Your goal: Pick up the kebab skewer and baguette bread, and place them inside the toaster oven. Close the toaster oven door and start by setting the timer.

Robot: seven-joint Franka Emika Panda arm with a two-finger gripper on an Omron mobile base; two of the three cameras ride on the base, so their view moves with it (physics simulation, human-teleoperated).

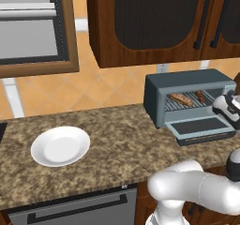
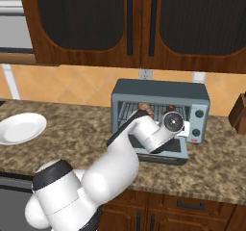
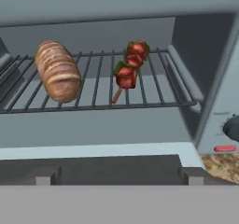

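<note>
Both foods are loaded: baguette bread [image 3: 57, 70] lies on the left of the wire rack [image 3: 98, 85], kebab skewer [image 3: 128, 70] to its right, apart. Both long axes run front to back; the skewer's bare stick end points at the opening. Gripper [image 1: 228, 108] hangs empty, jaws spread, before the toaster oven [image 1: 187, 86]. Next, judged: lift the lowered toaster oven door [image 1: 200, 126] shut, then turn the timer knob [image 2: 199, 113].

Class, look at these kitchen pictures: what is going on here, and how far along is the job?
A white robot arm reaches toward the toaster oven on the counter. The baguette bread and the kebab skewer both lie on the wire rack inside, apart from each other. The toaster oven door hangs open and flat. The gripper holds nothing. Closing the door and setting the timer are not yet done.
</note>
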